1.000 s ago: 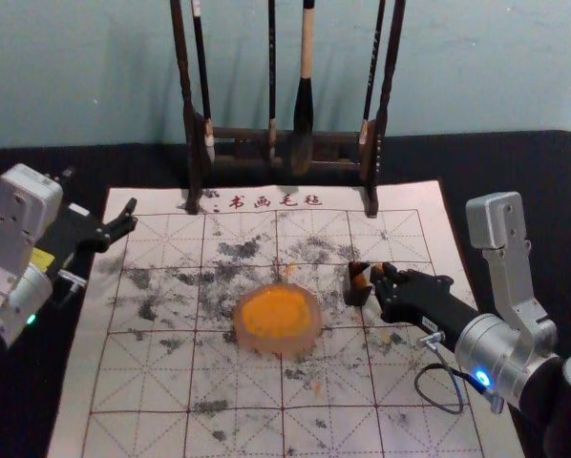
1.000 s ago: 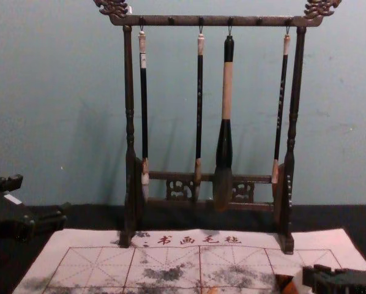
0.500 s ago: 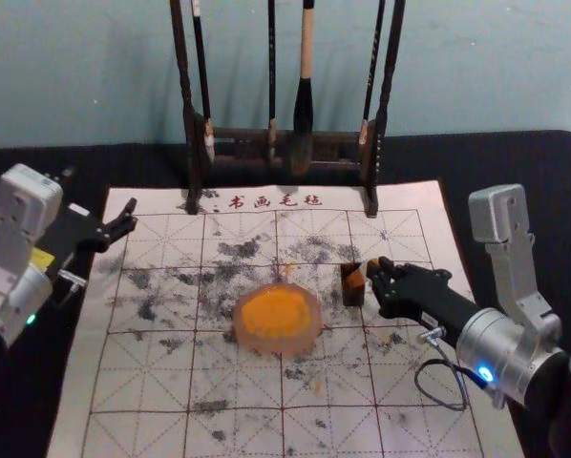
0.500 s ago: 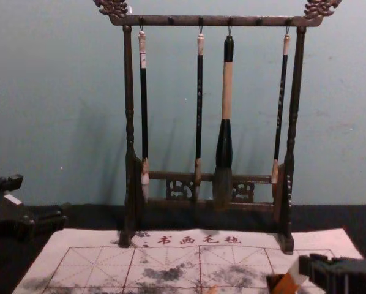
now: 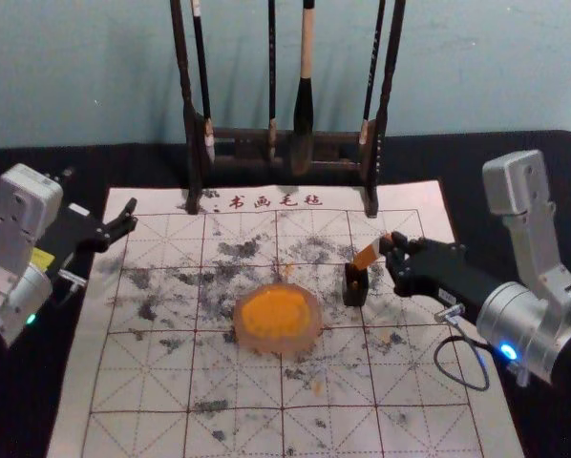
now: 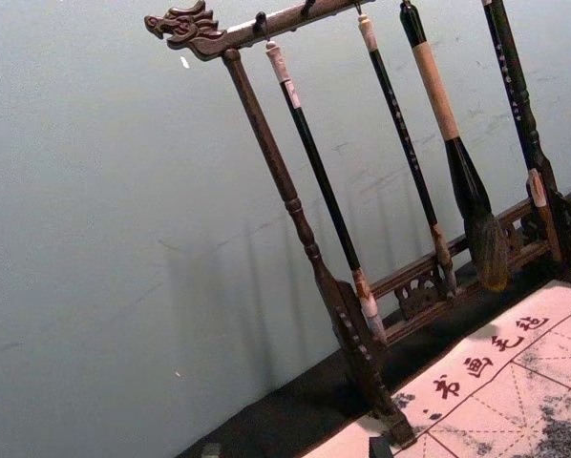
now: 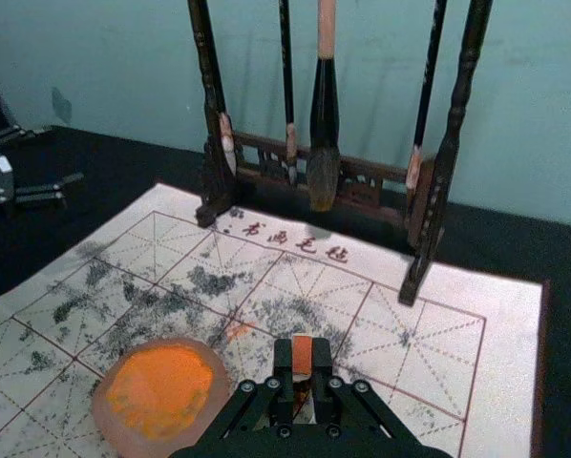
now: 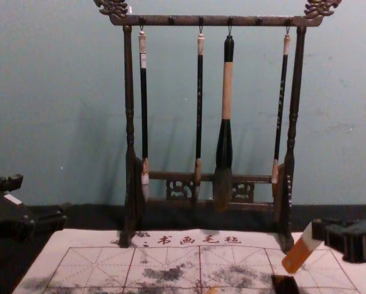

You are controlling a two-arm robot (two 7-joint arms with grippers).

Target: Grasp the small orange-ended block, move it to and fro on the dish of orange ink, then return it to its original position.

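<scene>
So the small orange-and-white block [image 8: 300,251] is up in the air on the right, tilted with its orange end low, just above a little dark holder [image 5: 355,288] on the mat. Right gripper [image 5: 389,248] has it pinched by the white end, fingers closed down on it. Just left of the holder there's the round, pinkish translucent dish [image 5: 308,340] of orange ink. All that's on a white mat [image 5: 142,382] with red grid lines and black smudges. Dark carved wooden rack [image 5: 243,135] with hanging brushes is at the far side. Left gripper [image 5: 99,193] is parked far left, wide open, nothing in it.
</scene>
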